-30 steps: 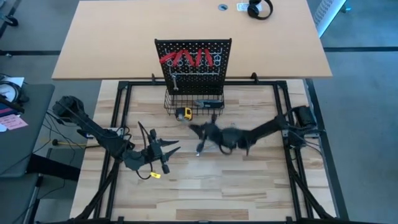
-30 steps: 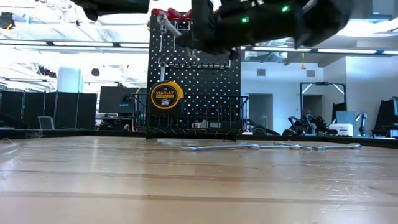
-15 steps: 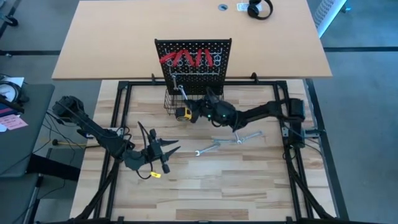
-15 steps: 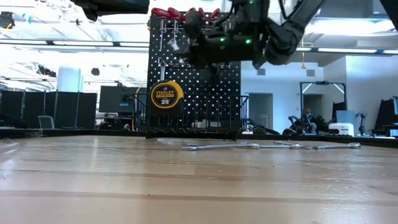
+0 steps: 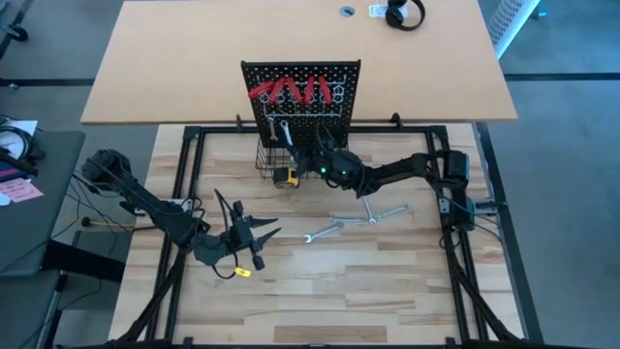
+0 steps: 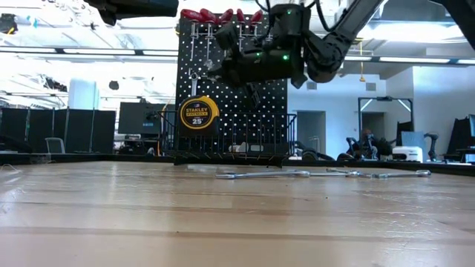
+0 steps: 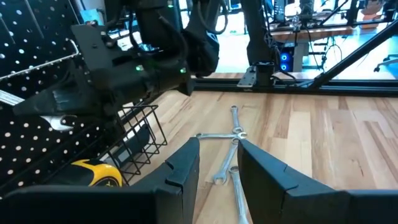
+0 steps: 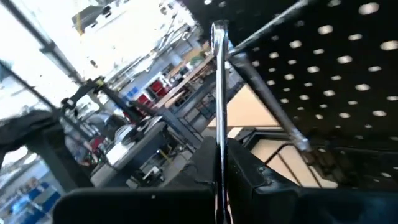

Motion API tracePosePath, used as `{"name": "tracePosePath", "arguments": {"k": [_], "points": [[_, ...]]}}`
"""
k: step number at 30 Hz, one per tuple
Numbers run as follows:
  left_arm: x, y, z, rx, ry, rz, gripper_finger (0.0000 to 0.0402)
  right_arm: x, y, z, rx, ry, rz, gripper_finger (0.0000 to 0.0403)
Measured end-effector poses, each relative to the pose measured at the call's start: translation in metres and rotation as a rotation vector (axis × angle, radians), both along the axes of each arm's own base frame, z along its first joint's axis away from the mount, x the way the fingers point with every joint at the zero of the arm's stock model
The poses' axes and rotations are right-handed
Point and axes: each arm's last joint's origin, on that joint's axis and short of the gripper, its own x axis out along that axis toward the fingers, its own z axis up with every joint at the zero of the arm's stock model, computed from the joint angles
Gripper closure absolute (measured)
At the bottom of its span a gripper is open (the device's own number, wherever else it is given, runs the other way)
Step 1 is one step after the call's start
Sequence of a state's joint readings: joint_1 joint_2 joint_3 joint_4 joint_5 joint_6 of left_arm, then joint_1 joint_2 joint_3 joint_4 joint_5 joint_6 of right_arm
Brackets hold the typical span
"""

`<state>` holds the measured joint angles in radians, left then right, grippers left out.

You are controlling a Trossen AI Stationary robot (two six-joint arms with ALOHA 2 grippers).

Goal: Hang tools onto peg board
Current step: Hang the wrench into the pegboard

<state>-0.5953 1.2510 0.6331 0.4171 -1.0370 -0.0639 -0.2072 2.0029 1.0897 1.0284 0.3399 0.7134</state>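
Note:
My right gripper [image 5: 298,150] is up at the front of the peg board [image 5: 301,97], shut on a slim silver wrench [image 8: 219,81]. The board stands upright with red-handled pliers [image 5: 291,92] hung along its top and one silver wrench [image 6: 194,33] on its hooks. More wrenches [image 5: 356,220] lie flat on the table, right of the black wire basket [image 5: 302,163]. My left gripper [image 7: 217,165] waits open over the table's near left part. My right gripper pinches the wrench near one end [image 8: 219,146] between its two fingers. The shaft runs on past the fingertips, and its free head [image 8: 219,28] is close to the board's face. The wrench is lifted clear of the table. I cannot tell whether it touches a hook.
A yellow tape measure [image 5: 284,176] hangs on the outside of the basket's front at the board's base. A metal hook rod [image 8: 267,106] sticks out of the board beside the held wrench. Black frame rails [image 5: 446,242] border the wooden table. A headset [image 5: 404,14] lies on the far desk.
My right gripper has carried the wrench from above the table's middle up and toward the far edge, until it reached the peg board's front. The wrenches on the table, covered by the arm before, now show. The left arm has kept still.

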Motion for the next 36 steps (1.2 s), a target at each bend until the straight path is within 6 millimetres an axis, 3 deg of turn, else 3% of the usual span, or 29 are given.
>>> {"name": "tracePosePath", "arguments": {"k": [16, 36], "points": [[0.0, 0.0, 0.0, 0.005, 0.002, -0.001, 0.0299, -0.001, -0.006, -0.003, 0.035, 0.009, 0.036, 0.0383], [0.0, 0.0, 0.0, 0.004, 0.0, 0.0, 0.0299, -0.007, -0.03, -0.006, 0.057, 0.046, 0.012, 0.0377]]}}
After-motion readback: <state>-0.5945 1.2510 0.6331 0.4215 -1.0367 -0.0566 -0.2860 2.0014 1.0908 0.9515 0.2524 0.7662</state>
